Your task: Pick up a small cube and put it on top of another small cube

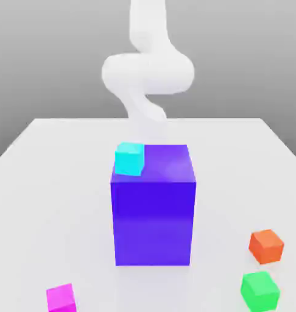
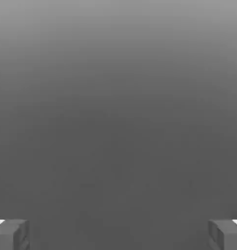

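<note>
The small magenta cube (image 1: pixel 61 298) lies on the white table near the front, on the exterior view's left. The small green cube (image 1: pixel 260 290) sits near the front on the exterior view's right. My white arm (image 1: pixel 147 73) rises behind the big block at the table's far side. In the hand view my gripper (image 2: pixel 118 234) stands open, its two grey fingertips (image 2: pixel 10 233) far apart with nothing between them, facing a plain grey background.
A big blue-violet block (image 1: pixel 153 207) stands mid-table with a small cyan cube (image 1: pixel 129 158) on its top, at the corner on the exterior view's left. A small orange cube (image 1: pixel 267 246) lies just behind the green one. The white table (image 1: pixel 47 201) spreads around them.
</note>
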